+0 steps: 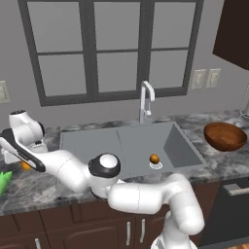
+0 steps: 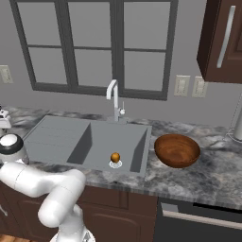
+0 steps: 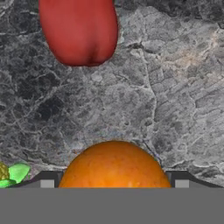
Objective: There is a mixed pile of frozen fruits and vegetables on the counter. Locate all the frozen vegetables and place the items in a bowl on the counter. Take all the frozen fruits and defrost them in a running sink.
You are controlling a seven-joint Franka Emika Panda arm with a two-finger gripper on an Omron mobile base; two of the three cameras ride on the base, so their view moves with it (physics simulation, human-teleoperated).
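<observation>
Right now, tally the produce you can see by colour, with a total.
Orange: 2, one by the sink drain, one between the end effector tips
Red: 1
Green and yellow: 1, at the counter's left
Total: 4

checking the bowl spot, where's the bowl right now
The bowl sits on the counter just right of the sink, seen in both base views, below the wall outlets; it looks empty.

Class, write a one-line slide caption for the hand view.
Hand camera over the marble counter: an orange fruit sits between the jaws, with a red bell pepper lying beyond.
</observation>
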